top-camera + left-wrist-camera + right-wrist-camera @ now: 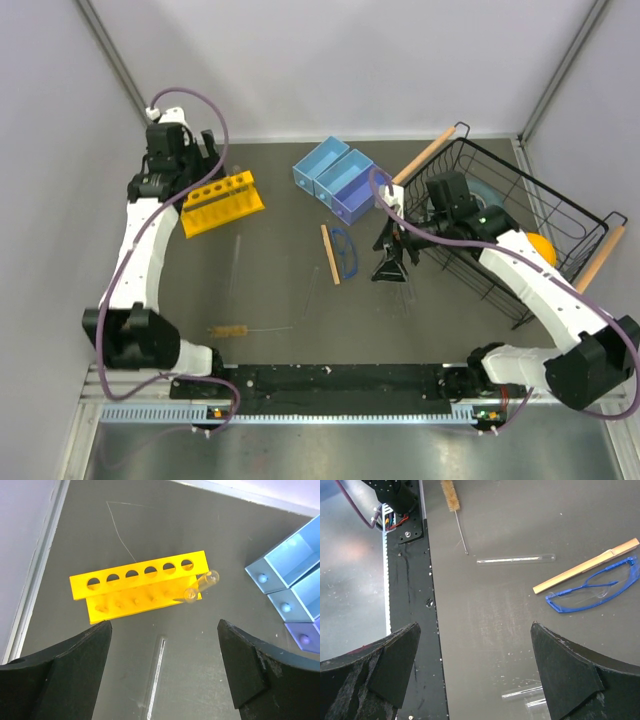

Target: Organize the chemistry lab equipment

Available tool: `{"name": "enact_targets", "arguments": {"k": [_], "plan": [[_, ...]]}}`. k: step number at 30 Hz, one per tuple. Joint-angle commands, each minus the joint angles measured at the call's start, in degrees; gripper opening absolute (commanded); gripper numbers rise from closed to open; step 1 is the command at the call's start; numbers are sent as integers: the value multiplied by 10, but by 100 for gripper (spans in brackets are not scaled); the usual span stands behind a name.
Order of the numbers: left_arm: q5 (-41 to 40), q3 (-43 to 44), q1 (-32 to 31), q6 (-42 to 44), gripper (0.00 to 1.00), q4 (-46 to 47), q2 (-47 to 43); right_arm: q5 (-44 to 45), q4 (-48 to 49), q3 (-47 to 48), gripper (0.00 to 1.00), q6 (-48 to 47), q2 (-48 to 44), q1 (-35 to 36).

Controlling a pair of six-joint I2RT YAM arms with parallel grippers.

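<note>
**Spread wide, holding nothing**

Black fingers (75, 670) of the left hand (163, 625) frame its wrist view, parted wide and empty. They hover above the yellow plastic six-hole tube rack (145, 587). One thin clear glass tube (201, 586) sits tilted at the rack's right end with its mouth poking past the frame; I cannot tell whether it is seated in a hole. A second bare glass tube (156, 672) lies flat on the dark grey tabletop (280, 230), just on the near side of the rack.

The right hand (474, 626) is also wide and empty, well to the right of the rack. Under it lie more loose tubes (522, 692). The short flat wooden stick (585, 566) and the blue-framed clear safety glasses (592, 589) lie side by side. The wire-handled tan bristle brush (232, 329) rests well nearer than the rack, towards the arm bases.

Risks, as I judge them:
- A tube may roll away as the fingers close.
- A tube may crack under a hard squeeze.
- A knock to the rack would likely tip the tilted tube out.
- The right hand, if it drops, could press on the glass below it.

The rack sits close to the left wall and far edge, so room behind it is tight. Open tabletop stretches between the rack and the brush. Far right of the rack, the black wire basket (510, 225) hems in the right arm.
</note>
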Motion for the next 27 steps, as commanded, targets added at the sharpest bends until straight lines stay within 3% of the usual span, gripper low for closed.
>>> {"name": "enact_targets", "arguments": {"k": [1, 6, 15, 19, 24, 27], "plan": [[-9, -42, 2, -11, 94, 25, -90, -12, 8, -3, 93, -29, -29, -8], [32, -106, 4, -29, 95, 21, -159, -12, 10, -17, 99, -38, -38, -14], [159, -272, 3, -68, 95, 23, -290, 7, 9, -53, 99, -43, -42, -18], [163, -343, 3, -86, 95, 28, -327, 21, 10, -61, 99, -47, -40, -18], [155, -399, 4, -88, 92, 30, -285, 28, 10, -61, 99, -51, -33, -18], [118, -401, 4, -82, 87, 26, -216, 31, 10, -63, 99, -52, -30, -17]]}}
